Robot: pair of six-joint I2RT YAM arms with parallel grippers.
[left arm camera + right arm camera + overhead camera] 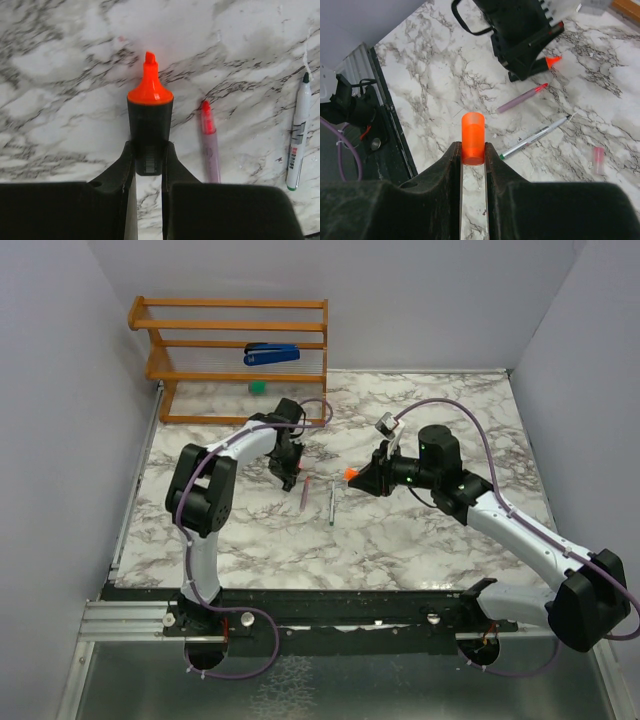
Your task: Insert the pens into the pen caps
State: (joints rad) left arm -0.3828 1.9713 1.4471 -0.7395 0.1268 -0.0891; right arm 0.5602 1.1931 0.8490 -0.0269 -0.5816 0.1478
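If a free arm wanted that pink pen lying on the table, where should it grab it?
Around the middle of the pink pen, from straight above, fingers astride its width. It lies flat on the marble table with bare surface either side; the silver pen lies well apart.

Bright, even light; soft shadows
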